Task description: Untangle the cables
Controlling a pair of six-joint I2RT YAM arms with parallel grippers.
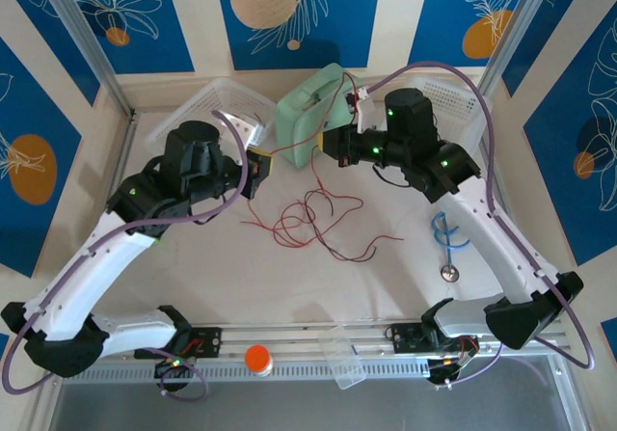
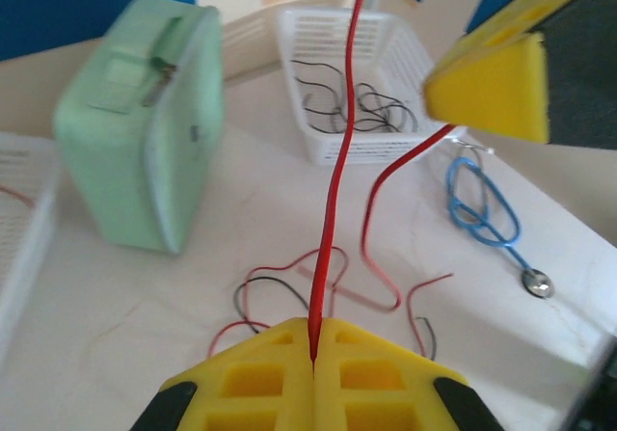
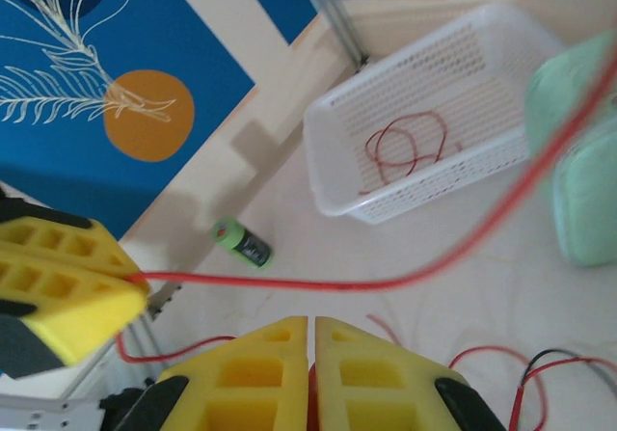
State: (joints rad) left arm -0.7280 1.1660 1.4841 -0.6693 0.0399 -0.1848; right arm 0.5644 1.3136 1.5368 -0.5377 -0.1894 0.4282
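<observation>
The left gripper [image 2: 314,339] carries yellow matt fingers [image 2: 255,378], moulded with rectangular recesses; the right gripper [image 3: 311,339] has the same finish. The thin red cable [image 2: 337,161] between the left fingers has smooth, glossy insulation. Ahead-left of that gripper, the mint-green box-shaped case [image 2: 145,122] is smooth satin plastic. Straight ahead, the white perforated basket [image 2: 386,147] is matt plastic. Ahead-right, the blue-tubed stethoscope [image 2: 482,204] ends in a polished metal disc [image 2: 537,282].

Left arm [image 1: 106,248] reaching forward and inward, left claw [image 1: 258,168] pinched tight on a red cable [image 2: 333,209], right arm [image 1: 501,228] bent inward, right claw [image 1: 333,144] closed on red cable too, claws facing, apart
</observation>
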